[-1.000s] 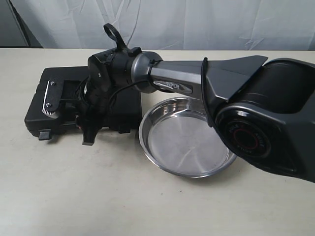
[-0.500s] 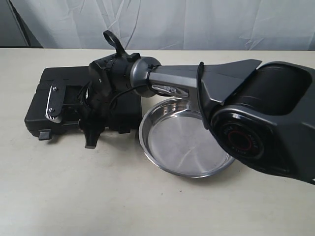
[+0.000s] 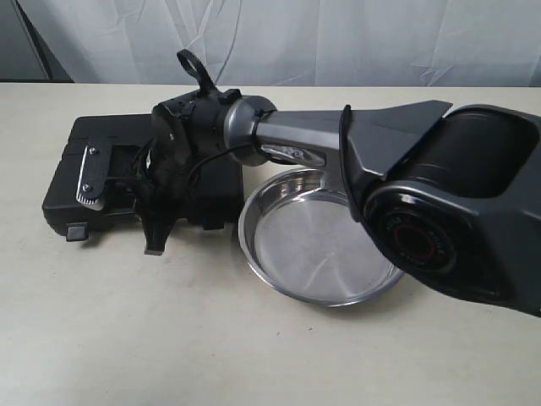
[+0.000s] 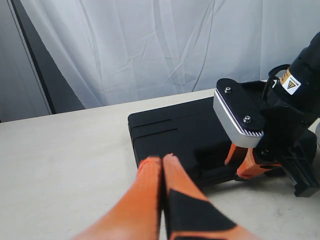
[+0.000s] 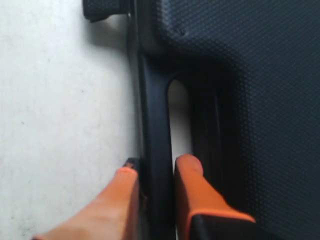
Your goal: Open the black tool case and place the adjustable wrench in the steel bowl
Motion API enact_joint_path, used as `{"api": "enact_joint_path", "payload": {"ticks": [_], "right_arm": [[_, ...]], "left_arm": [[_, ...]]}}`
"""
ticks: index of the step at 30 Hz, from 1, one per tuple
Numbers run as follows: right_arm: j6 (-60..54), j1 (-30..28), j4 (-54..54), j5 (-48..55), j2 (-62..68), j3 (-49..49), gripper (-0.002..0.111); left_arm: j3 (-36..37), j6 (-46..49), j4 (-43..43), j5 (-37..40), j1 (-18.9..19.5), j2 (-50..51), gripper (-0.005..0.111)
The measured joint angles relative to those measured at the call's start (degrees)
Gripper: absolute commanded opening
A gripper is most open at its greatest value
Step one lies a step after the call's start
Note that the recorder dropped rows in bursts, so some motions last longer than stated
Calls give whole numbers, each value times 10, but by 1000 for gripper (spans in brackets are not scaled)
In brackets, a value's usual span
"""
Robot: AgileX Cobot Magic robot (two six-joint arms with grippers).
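The black tool case [image 3: 101,139] lies flat on the table, left of the steel bowl [image 3: 317,245], and its lid looks down. My right gripper [image 3: 155,237] reaches across to the case's front edge. In the right wrist view its orange fingers [image 5: 192,175] stand on either side of the moulded handle bar [image 5: 155,125], shut on it. My left gripper [image 4: 162,160] is shut with nothing in it, hovering over the table well short of the case [image 4: 185,130]. The adjustable wrench is hidden. The bowl holds nothing.
A small black latch tab [image 3: 76,231] sticks out from the case's front edge. The right arm's thick body [image 3: 456,220] hangs over the bowl's right side. A white curtain [image 3: 338,42] closes off the back of the pale table [image 3: 127,338].
The right wrist has hardly moved at the case's handle; its fingers have closed further. The case and bowl have not moved.
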Motion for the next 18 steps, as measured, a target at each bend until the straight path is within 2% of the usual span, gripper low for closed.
{"api": "enact_joint_path", "payload": {"ticks": [2, 18], "right_arm": [[-4, 0, 0, 1, 0, 0, -1], [-6, 2, 5, 17, -6, 0, -1]], "left_arm": [[0, 0, 0, 0, 0, 0, 0], [0, 0, 0, 0, 0, 0, 0]]}}
